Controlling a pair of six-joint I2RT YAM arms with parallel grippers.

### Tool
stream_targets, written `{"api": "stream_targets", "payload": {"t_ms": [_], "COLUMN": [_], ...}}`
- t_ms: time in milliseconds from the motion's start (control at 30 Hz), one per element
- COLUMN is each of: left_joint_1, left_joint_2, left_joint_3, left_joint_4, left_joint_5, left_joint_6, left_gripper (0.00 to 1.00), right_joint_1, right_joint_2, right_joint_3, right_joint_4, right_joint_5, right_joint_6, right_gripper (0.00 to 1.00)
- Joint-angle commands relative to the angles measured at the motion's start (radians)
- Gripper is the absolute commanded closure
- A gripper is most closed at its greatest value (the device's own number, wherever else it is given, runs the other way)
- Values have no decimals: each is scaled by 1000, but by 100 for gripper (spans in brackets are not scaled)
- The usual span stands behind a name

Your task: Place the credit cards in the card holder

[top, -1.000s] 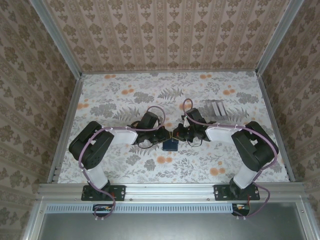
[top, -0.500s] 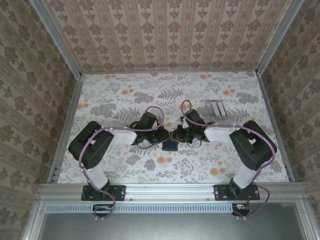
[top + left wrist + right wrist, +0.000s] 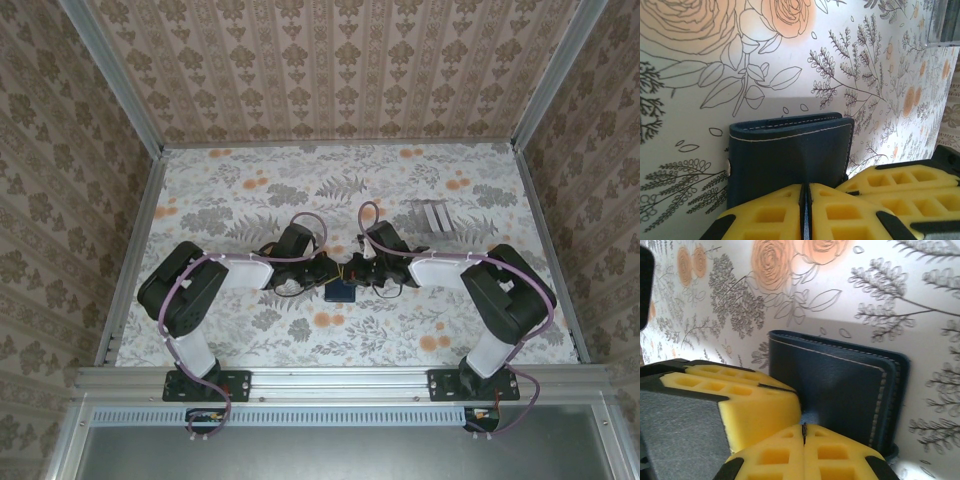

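Note:
The card holder (image 3: 341, 291) is a dark navy wallet lying folded on the floral table, just in front of both grippers. In the left wrist view the card holder (image 3: 790, 150) has a crease running to my left gripper (image 3: 805, 186), which is shut on a thin edge of its cover. My right gripper (image 3: 804, 426) is shut, its tips against the face of the card holder (image 3: 845, 385), right beside the left gripper's fingers (image 3: 755, 400). From above, the left gripper (image 3: 334, 271) and right gripper (image 3: 353, 271) meet tip to tip. The credit cards (image 3: 430, 215), pale grey and striped, lie flat at the back right.
Patterned walls enclose the floral table (image 3: 250, 190) on three sides, with metal rails along its edges. The right gripper's yellow fingers (image 3: 900, 182) crowd the lower right of the left wrist view. Open tabletop lies behind and to the left of the arms.
The right gripper still meets the left gripper over the card holder. The left arm has hardly moved.

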Motion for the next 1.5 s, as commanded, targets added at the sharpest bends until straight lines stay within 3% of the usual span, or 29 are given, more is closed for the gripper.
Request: {"api": "stream_targets", "payload": {"t_ms": [0,367,900,1467], "left_joint_1": [8,14,12,8], "left_joint_2": [40,54,48,60], "left_joint_3": [-32,-43,-50,-36], "left_joint_4": [-31,10,10,11], "left_joint_5": [-38,-20,-21,-13], "left_joint_6": [-21,-42,-39,-42], "left_gripper": [87,87,86,87], "right_joint_1": [23,44,-21,-17], "right_joint_2": [28,41,-65,-7], "right_joint_3": [-23,-62,-9,-27], "right_joint_4": [36,24,34,15], "right_joint_5": [3,80,-79,0], "right_joint_6": [12,-47,10,-49], "right_gripper": [100,100,100,100]}}
